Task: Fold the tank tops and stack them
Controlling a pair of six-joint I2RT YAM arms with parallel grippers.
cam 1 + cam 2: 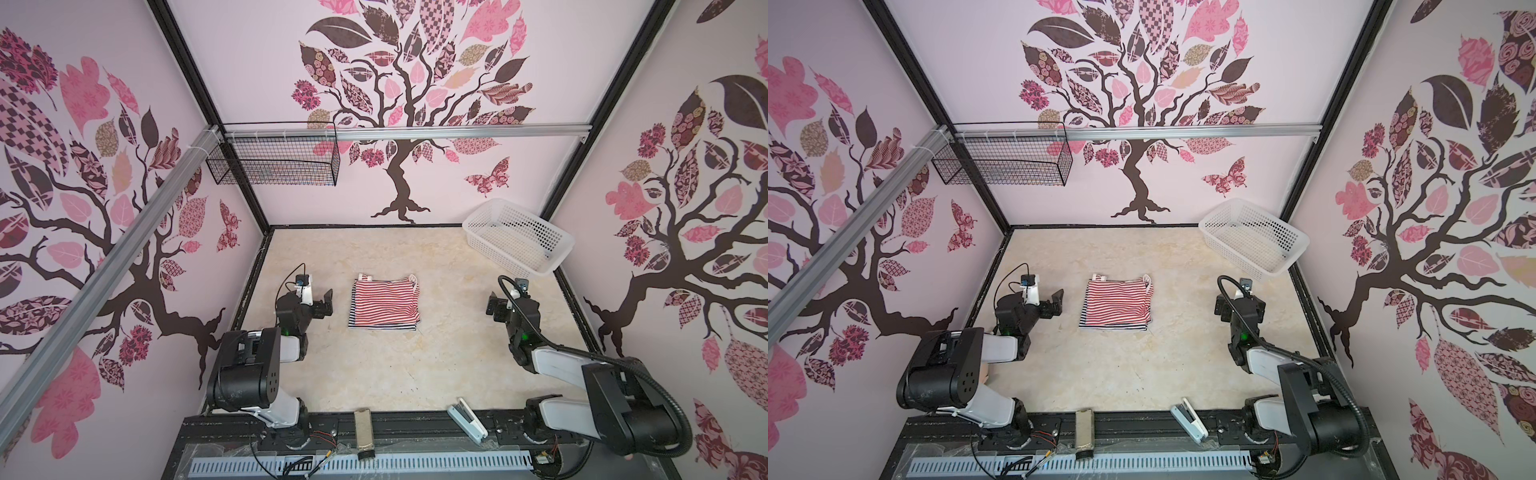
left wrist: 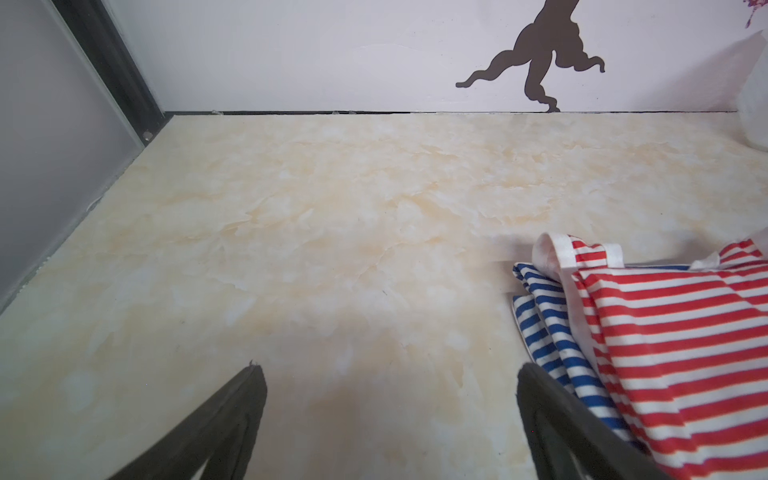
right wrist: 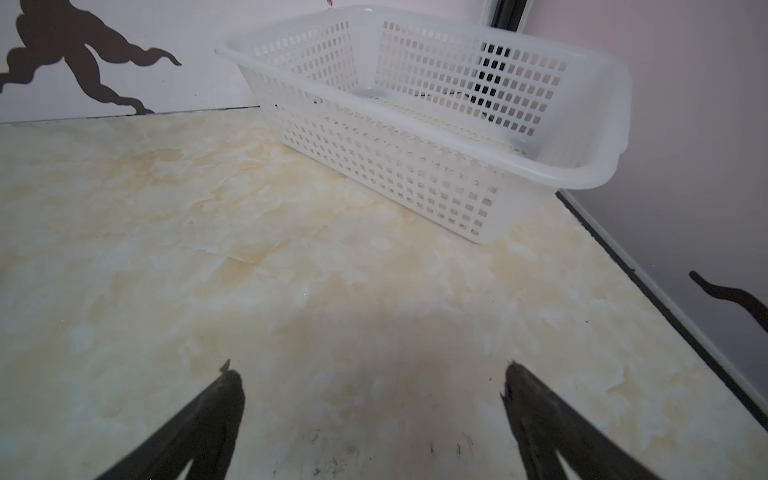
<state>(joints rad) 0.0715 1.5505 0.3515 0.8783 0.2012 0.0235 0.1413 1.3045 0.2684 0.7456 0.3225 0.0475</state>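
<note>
Flanking tank tops [image 1: 384,303], left gripper [image 1: 328,304], right gripper [image 1: 492,308], low, jaws wide

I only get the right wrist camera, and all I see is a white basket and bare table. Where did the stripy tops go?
Observer: The red-and-white tank top lies folded in the middle of the table, between the two arms.
Child: And the blue one?
Observer: The navy-and-white tank top is underneath it. Only its edges peek out, mostly on the left arm's side.
Child: Is the other hand holding them?
Observer: No. The left gripper is open beside the stack and holds nothing.
</note>
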